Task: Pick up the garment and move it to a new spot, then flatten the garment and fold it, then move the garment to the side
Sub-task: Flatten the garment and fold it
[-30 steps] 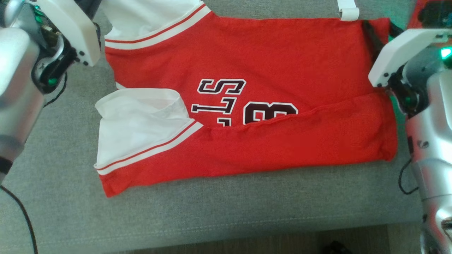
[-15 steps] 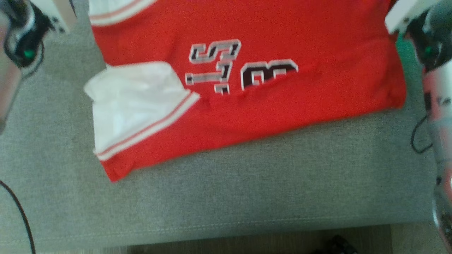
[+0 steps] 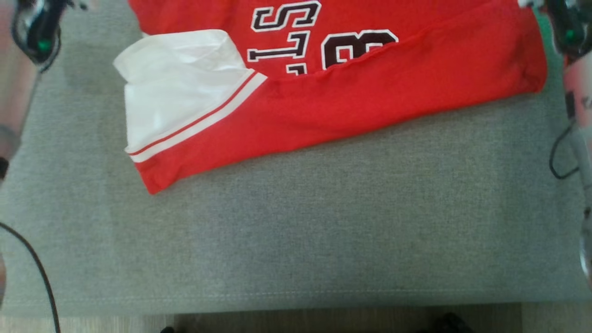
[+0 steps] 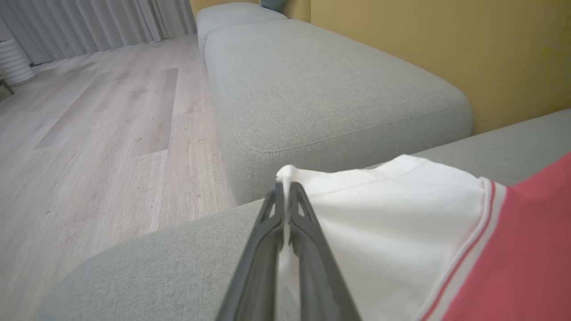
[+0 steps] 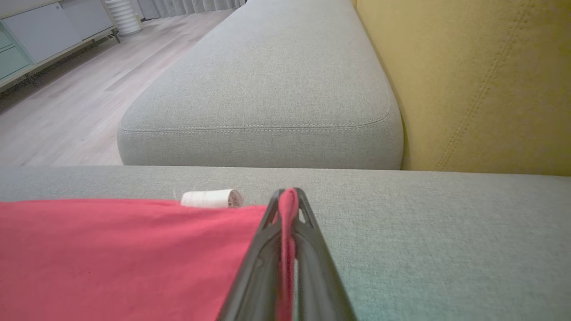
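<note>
Pinches the white sleeve (image 4: 379,214) tip with left gripper (image 4: 282,189), jaws pressed together on cloth; nips a red hem corner with right gripper (image 5: 287,194) likewise. Leaves the red jersey (image 3: 370,92) part-folded across the grey sofa seat (image 3: 323,231). Handles soft, light and limp, probably sagging between grips; best taken at corners.

Overhead head — low wrists, same garment (image 3: 370,101)

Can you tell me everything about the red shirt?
The red cloth jersey with white sleeves, striped trim and dark white-edged letters lies on the grey fabric sofa cushion. Its near edge is folded over the print. The left hand pinches a white sleeve; the right hand pinches a red corner.
</note>
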Tool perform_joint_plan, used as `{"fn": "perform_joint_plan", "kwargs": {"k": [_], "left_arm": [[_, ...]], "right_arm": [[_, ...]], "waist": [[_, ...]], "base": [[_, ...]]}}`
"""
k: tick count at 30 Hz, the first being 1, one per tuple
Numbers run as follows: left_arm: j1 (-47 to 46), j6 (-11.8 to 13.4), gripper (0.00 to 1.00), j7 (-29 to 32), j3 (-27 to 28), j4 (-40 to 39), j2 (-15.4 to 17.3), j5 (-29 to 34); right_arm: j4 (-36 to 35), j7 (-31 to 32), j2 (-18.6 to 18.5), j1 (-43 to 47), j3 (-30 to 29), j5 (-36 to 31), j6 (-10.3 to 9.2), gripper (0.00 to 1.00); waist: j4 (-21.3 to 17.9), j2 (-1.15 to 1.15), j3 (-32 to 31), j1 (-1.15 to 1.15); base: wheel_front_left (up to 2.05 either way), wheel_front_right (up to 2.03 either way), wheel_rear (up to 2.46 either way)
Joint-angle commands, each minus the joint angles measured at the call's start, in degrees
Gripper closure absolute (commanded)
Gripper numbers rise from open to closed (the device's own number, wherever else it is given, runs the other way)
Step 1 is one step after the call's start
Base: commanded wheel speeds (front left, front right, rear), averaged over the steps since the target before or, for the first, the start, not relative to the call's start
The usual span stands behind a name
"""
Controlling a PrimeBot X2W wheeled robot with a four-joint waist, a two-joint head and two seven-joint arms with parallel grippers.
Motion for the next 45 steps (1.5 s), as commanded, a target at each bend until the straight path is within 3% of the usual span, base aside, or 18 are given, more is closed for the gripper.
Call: {"fn": "perform_joint_plan", "kwargs": {"k": [1,10,17,28,38,40,41,43,45], "left_arm": [[-0.1,-0.36,1.0,-0.84,0.93,-0.69,2.63,0.84],[8.18,-1.21,1.0,-1.52,0.68,-6.39,5.28,0.84],[17.19,-1.18,1.0,-1.32,-0.59,-14.9,9.17,0.05],[28.58,2.83,1.0,4.81,-5.32,-30.21,14.26,0.12],[33.38,4.98,1.0,9.85,-8.6,-33.94,15.74,-0.38],[33.9,5.33,1.0,9.71,-8.93,-33.16,15.26,-0.33],[34.14,5.47,0.86,9.56,-9.11,-32.72,14.97,-0.24],[34.51,5.96,0.0,9.06,-9.43,-31.76,14.36,0.13],[34.88,6.89,0.0,7.96,-9.37,-30.56,13.68,0.46]], "right_arm": [[-1.21,-1.38,-1.03,2.03,0.82,1.23,0.37,1.0],[-2.49,-4.52,-4.07,10.53,3.16,6.76,0.37,1.0],[-4.53,-3.13,-7.41,16.46,5.37,10.38,0.37,1.0],[-7.16,3.34,-13.16,24.19,10.09,13.41,0.37,1.0],[-10.32,9.86,-14.61,27.26,13.38,14.75,0.37,1.0],[-10.0,10.87,-14.58,27.51,13.29,14.25,0.37,0.0],[-9.98,11.36,-14.5,27.68,13.41,13.86,0.37,0.0],[-9.96,12.27,-14.4,28.15,13.49,13.46,0.37,0.0],[-10.01,12.67,-14.3,28.6,13.11,13.04,0.37,0.0]], "waist": [[0.91,0.0,-1.55,-0.01],[3.05,0.0,-6.67,-0.01],[4.55,0.0,-10.79,-0.01],[5.17,0.0,-14.37,-0.01],[3.82,0.0,-14.91,-0.01],[3.59,0.0,-15.15,-0.01],[3.48,0.0,-15.33,-0.01],[3.34,0.0,-15.75,-0.01],[3.19,0.0,-16.29,-0.01]], "base": [[0.0,0.0,0.0],[0.0,0.0,0.0],[0.0,0.0,0.0],[0.0,0.0,0.0],[0.0,0.0,0.0],[0.0,0.0,0.0],[0.0,0.0,0.0],[0.0,0.0,0.0],[0.0,0.0,0.0]]}}
